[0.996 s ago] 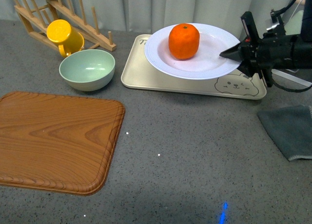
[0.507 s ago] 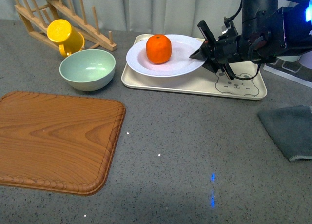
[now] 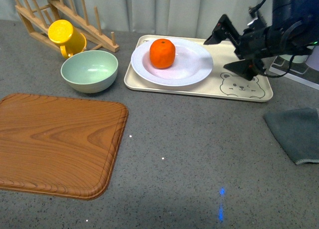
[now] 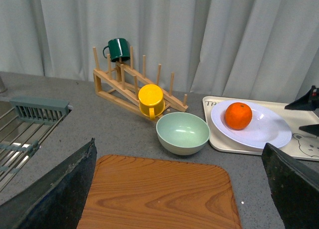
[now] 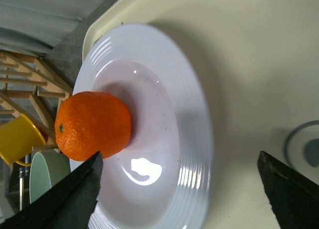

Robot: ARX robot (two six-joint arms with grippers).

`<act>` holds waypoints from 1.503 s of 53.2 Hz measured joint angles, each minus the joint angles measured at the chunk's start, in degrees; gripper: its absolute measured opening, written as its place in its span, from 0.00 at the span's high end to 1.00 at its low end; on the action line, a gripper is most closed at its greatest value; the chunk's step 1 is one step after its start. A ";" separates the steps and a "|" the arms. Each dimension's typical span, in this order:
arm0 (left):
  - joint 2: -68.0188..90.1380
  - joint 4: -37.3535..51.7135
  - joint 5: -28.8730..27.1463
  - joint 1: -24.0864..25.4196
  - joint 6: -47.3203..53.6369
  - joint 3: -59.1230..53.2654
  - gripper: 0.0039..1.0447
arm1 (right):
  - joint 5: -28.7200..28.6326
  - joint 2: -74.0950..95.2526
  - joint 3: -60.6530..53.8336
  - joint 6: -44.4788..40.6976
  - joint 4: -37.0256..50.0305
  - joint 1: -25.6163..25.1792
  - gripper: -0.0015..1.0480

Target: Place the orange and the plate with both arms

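Presently the orange (image 3: 162, 53) is sitting in the plate (image 3: 194, 72) on the tray (image 3: 199, 89), and the right gripper (image 3: 227, 52), jaws spread beside the rim, should be backing straight off without nudging it.

Orange (image 3: 162, 53) bright orange, plate (image 3: 194, 69) white w/ ridged rim, tray (image 3: 199, 87) beige.

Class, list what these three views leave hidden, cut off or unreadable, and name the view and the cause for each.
- Left gripper: absent from the front view; the left wrist view shows only two dark finger edges at its corners.
- Tray lettering: front view, mostly covered by the plate.
- Orange underside: hidden by its own body in every view.
- Grey cloth: cut off by the front view's right edge.
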 joint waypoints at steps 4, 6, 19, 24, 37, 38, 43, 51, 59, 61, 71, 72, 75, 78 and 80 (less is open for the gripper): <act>0.00 0.00 0.00 0.00 -0.02 0.00 0.06 | 5.14 -5.16 -5.29 -3.87 2.82 -0.50 0.08; 0.00 0.00 0.00 0.00 -0.02 0.00 0.06 | 8.66 -7.80 -8.15 -6.36 4.20 -0.55 0.09; 0.00 0.00 0.00 0.02 0.00 0.00 0.06 | 36.50 -30.60 -35.89 -29.27 20.52 -0.44 0.09; 0.00 0.00 0.00 0.00 0.00 0.00 0.06 | 41.75 -39.54 -47.63 -34.62 25.94 -0.72 0.09; 0.00 0.00 0.04 0.00 0.00 0.00 0.06 | 45.64 -72.81 -79.06 -38.73 24.15 -1.97 0.09; 0.00 0.00 0.04 0.00 0.00 0.00 0.06 | 45.77 -75.34 -80.37 -38.84 23.82 -1.55 0.09; 0.00 0.00 0.02 0.00 -0.02 0.00 0.06 | 44.35 -86.20 -85.85 -39.39 23.98 -0.02 0.11; 0.00 0.00 0.00 0.00 0.00 0.00 0.06 | 29.79 -97.79 -92.52 -39.39 33.20 -2.05 0.36; 0.00 0.00 0.00 0.00 0.00 0.00 0.06 | 28.98 -100.00 -96.00 -39.36 34.21 -5.31 0.60; 0.00 0.00 0.00 0.00 0.00 0.00 0.06 | 28.65 -100.74 -96.59 -39.39 33.35 -5.31 0.65; 0.00 0.00 0.00 0.00 0.00 0.00 0.06 | 28.37 -107.84 -97.22 -39.36 27.47 -5.31 0.94; 0.00 0.00 0.00 0.00 0.00 0.00 0.06 | 28.37 -108.63 -97.24 -39.36 26.80 -5.31 0.98; 0.00 0.00 0.00 0.00 0.00 0.00 0.06 | 28.35 -110.51 -97.33 -39.36 25.07 -5.31 0.99; 0.00 0.00 0.00 0.00 0.00 0.00 0.06 | 28.35 -112.34 -97.35 -39.39 23.45 -5.31 0.99; 0.00 0.00 0.00 0.00 0.00 0.00 0.06 | 28.35 -113.74 -97.35 -39.39 21.92 -5.31 0.99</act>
